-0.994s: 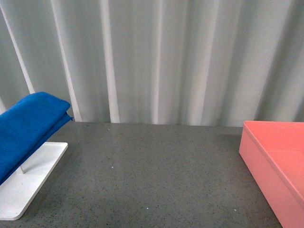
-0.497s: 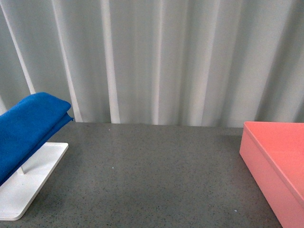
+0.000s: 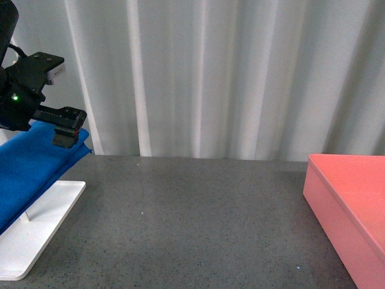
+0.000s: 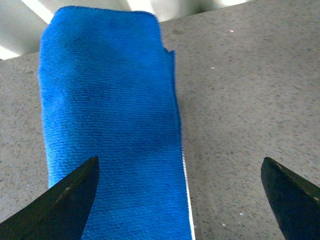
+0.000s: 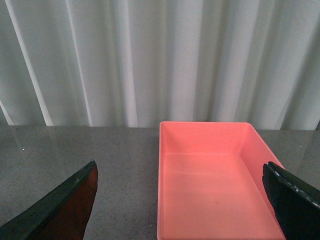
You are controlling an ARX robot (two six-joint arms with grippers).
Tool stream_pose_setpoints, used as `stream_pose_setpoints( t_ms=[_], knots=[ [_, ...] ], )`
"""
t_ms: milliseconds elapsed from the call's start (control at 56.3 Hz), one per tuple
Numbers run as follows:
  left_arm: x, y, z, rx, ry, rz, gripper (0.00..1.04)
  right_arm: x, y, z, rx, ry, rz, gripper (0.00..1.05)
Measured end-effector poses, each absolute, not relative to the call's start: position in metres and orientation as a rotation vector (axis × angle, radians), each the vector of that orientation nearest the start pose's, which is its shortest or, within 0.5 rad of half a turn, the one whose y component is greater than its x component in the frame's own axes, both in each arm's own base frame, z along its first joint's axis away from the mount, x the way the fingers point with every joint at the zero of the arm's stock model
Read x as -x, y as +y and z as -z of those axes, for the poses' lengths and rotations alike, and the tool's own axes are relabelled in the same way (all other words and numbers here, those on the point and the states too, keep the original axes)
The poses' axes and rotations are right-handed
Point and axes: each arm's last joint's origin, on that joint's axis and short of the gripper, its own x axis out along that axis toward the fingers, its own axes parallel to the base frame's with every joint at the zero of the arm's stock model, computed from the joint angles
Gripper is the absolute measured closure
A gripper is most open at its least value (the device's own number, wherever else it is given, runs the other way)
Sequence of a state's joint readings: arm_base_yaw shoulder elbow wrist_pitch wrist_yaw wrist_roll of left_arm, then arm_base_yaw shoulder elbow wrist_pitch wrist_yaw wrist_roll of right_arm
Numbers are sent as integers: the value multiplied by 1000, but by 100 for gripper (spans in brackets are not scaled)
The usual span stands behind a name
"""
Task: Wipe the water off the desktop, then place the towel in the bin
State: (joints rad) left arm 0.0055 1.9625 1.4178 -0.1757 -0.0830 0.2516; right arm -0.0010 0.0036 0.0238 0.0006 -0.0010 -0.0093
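The blue towel lies folded over a white stand at the left of the dark grey desktop. My left gripper is open just above the towel's upper end. In the left wrist view the towel lies under the open left gripper, nearer one finger. The salmon-pink bin stands at the right edge. In the right wrist view my right gripper is open and empty, facing the empty bin. I make out no water on the desktop.
The stand's flat white base rests on the desktop at front left. A white pleated curtain closes off the far side of the table. The right arm is out of the front view.
My left arm has come into the front view from the upper left and now hangs over the towel's upper end. The towel and the bin have not moved.
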Motion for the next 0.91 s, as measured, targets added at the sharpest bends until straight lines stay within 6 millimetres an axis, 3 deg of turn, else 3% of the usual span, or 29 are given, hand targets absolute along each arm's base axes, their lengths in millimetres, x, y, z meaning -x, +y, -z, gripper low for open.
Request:
stream_pose_setpoints(
  t_ms=[320, 675, 905],
  knots=[
    [-452, 35, -184, -240, 761, -161, 7, -96, 0, -171, 9, -21, 0, 7],
    [-448, 34, -172, -258, 773, -141, 7, -96, 0, -171, 9, -21, 0, 7],
    [-447, 34, -170, -273, 774, -137, 43, -96, 0, -171, 9, -21, 0, 7]
  ],
)
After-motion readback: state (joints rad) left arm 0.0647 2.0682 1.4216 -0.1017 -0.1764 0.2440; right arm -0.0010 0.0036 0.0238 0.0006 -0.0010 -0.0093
